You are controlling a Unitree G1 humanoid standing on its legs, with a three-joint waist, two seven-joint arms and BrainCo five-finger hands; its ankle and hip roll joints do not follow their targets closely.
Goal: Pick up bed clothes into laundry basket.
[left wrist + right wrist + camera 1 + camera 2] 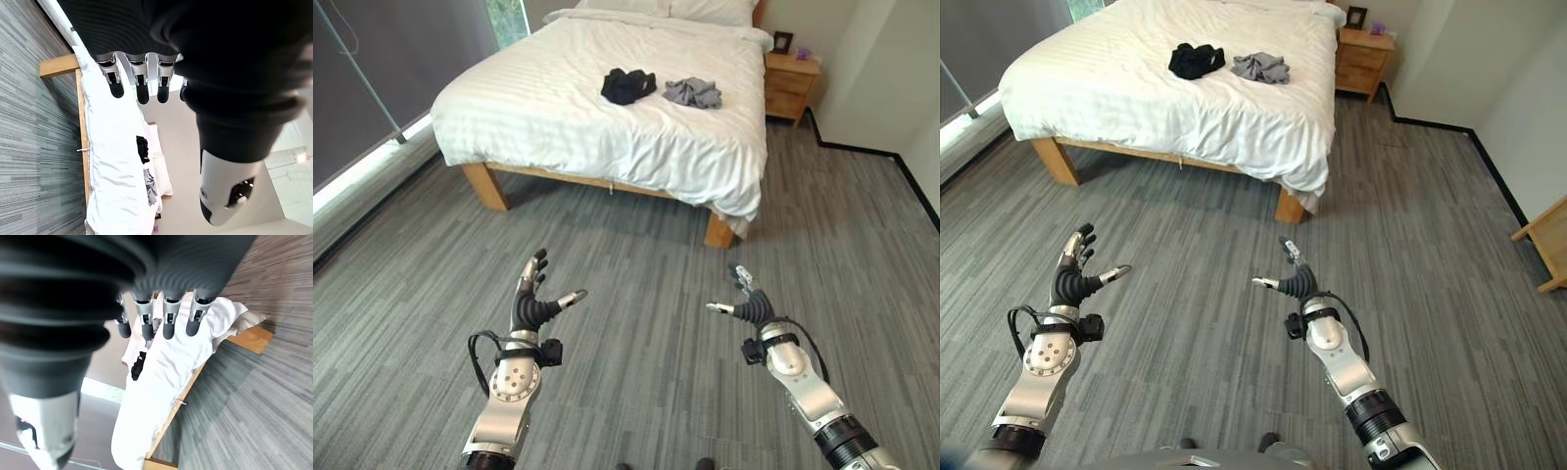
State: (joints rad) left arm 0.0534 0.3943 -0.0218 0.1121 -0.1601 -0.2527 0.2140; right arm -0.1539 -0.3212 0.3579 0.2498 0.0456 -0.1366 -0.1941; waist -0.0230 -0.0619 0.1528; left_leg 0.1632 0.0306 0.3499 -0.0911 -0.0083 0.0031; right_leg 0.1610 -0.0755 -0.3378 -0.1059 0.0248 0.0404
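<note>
bed: big one with a white duvet [587, 108] on a wooden frame [487, 186], sitting at the far side of the room. The duvet hangs over the near edge and droops lowest at the near right corner, right by the wooden leg [720, 231].

black clothes: a dark bundle [627, 85] lying on top of the duvet, roughly mid-bed, a bit back from the near edge. You can also spot it past the fingers in the left wrist view [142, 149].

grey clothes: a crumpled grey piece [693, 92] just beside the black one, on its right, closer to the bed's right edge. The two look near each other, but I can't tell if they actually touch.

pillows: white ones [666, 8] at the head end, far edge of the bed.

left hand: left hand [530, 304] held up over the floor, well short of the bed, fingers straight and spread, thumb sticking out to the side. Nothing in it; the wrist view shows the fingertips [116, 90] in a loose row with just the bed beyond.

right hand: right hand [750, 305] same deal on the other side, over bare floor, fingers relaxed and extended, thumb pointing inward toward the left hand. Holding nothing.

floor: grey striped carpet [646, 245] between the hands and the bed.

nightstand: wooden one [791, 86] tucked against the bed's far right corner, with a small dark picture frame [782, 42] and something small and purple [804, 53] on top.

window side: dark blind [382, 69] along the left wall.
</note>
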